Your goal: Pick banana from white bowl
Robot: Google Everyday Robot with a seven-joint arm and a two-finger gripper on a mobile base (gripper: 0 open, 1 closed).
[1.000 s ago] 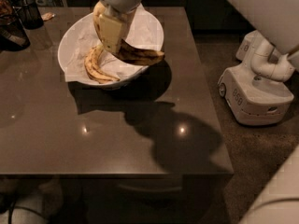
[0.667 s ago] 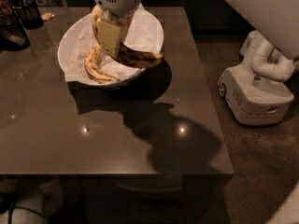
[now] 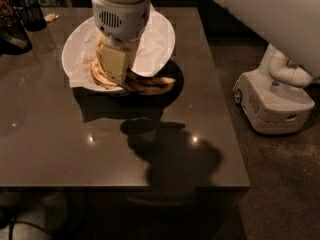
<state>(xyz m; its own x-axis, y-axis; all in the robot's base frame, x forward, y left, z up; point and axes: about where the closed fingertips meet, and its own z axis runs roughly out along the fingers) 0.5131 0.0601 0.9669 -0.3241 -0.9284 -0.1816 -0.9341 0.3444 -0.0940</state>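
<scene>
The white bowl [image 3: 160, 39], lined with crumpled white paper, stands at the back of the dark table. The blotched brown banana [image 3: 152, 85] hangs in my gripper over the bowl's front right rim with its dark tip pointing right. A yellower banana [image 3: 96, 73] curves along the front left inside the bowl. My gripper [image 3: 115, 66] points down above the bowl's front part. It holds the blotched banana above the yellower one and hides their middle.
Dark mesh cups [image 3: 31, 13] and other dark items stand at the table's back left. A white robot base [image 3: 275, 96] stands on the floor to the right of the table [image 3: 125, 154]. The table's front edge runs across the lower part of the view.
My gripper has come forward and a little lower above the front of the bowl. The blotched banana has shifted toward the front rim.
</scene>
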